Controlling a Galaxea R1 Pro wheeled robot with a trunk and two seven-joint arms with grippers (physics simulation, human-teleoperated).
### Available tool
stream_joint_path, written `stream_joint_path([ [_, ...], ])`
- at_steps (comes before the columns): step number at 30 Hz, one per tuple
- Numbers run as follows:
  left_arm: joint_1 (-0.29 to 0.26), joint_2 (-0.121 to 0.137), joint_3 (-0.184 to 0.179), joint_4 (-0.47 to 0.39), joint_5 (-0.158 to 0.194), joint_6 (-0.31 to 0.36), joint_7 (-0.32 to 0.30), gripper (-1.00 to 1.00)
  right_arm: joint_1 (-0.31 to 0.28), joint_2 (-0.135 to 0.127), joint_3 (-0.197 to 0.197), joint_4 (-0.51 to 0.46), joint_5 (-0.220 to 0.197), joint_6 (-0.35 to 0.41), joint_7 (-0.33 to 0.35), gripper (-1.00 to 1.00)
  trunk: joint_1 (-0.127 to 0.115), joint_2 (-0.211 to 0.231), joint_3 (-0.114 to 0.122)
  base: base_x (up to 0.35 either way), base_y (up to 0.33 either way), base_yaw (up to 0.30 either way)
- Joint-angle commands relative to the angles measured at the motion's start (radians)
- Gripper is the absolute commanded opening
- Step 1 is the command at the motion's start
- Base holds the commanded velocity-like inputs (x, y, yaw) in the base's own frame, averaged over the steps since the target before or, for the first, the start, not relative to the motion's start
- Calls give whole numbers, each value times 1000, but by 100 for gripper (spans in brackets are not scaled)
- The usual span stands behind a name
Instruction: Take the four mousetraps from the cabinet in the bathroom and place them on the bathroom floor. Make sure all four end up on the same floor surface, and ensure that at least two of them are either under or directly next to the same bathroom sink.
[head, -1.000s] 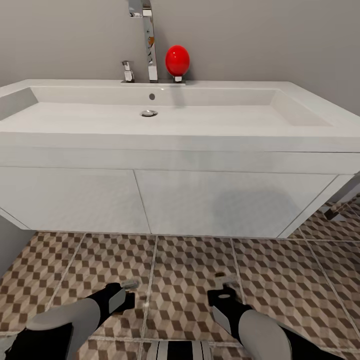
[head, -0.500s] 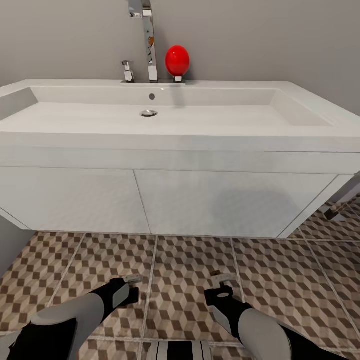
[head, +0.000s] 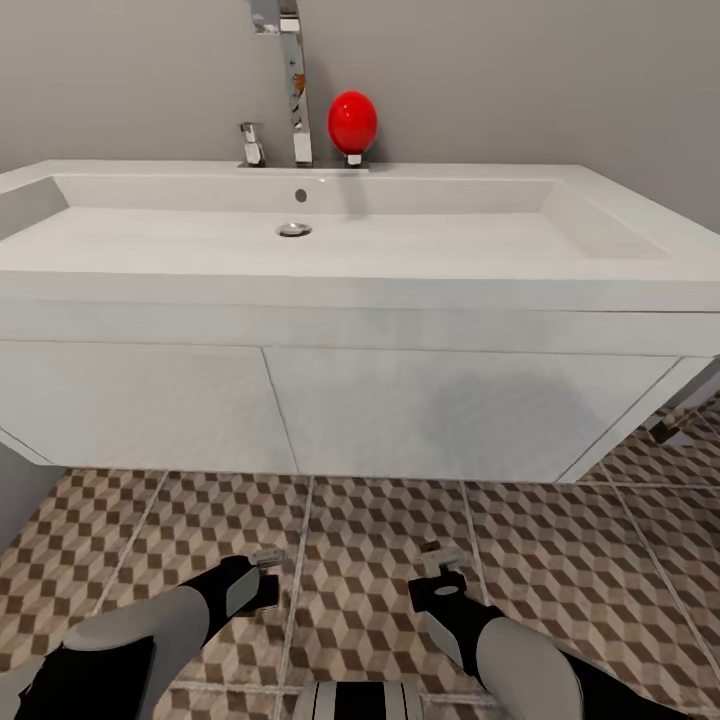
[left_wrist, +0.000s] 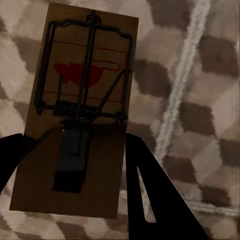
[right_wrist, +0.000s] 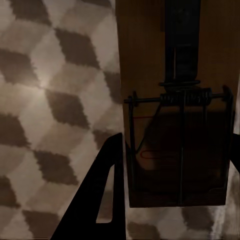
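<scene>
Down near the robot, both arms hang low over the bathroom floor (head: 560, 560). The left gripper (head: 262, 560) has its jaws clamped on a mousetrap (left_wrist: 80, 115), and the right gripper (head: 440, 562) grips a second mousetrap (right_wrist: 175, 105) the same way; both traps sit just above the cube-patterned tiles, neither set down yet. Beyond them the sink (head: 360, 300) stands against the wall. By my reckoning these two are about to be laid; the other pair I cannot account for.
</scene>
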Motion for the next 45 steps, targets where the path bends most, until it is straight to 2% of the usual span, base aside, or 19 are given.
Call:
stream_joint_path([
  [1, -1, 1, -8, -2, 8, 2, 5, -100, -1, 0, -8, 2, 8, 0, -2, -100, 0, 0, -1, 265, -58, 0],
  [9, -1, 3, -8, -2, 8, 3, 5, -100, -1, 0, -8, 2, 4, 5, -6, -100, 0, 0, -1, 316, -13, 0],
  [12, -1, 1, -8, -2, 8, 3, 5, -100, -1, 0, -10, 0, 1, 70, -9, -100, 0, 0, -1, 331, -1, 0],
  [15, -1, -2, -8, -2, 8, 3, 5, -100, -1, 0, -12, -6, -2, 185, -8, -100, 0, 0, -1, 332, 0, 0],
  [19, -1, -2, -8, -2, 8, 3, 5, -100, -2, 0, -15, -10, -8, 225, -8, -100, 0, 0, -1, 244, 0, 0],
  [38, -1, -1, -7, -2, 8, 1, 5, -100, -2, 0, -15, -11, -8, 232, -7, -100, 0, 0, -1, 15, 0, 0],
  [45, -1, -3, -8, -2, 8, 1, 5, -100, -2, 0, -14, -11, -7, 171, -6, -100, 0, 0, -1, 0, 0, 0],
])
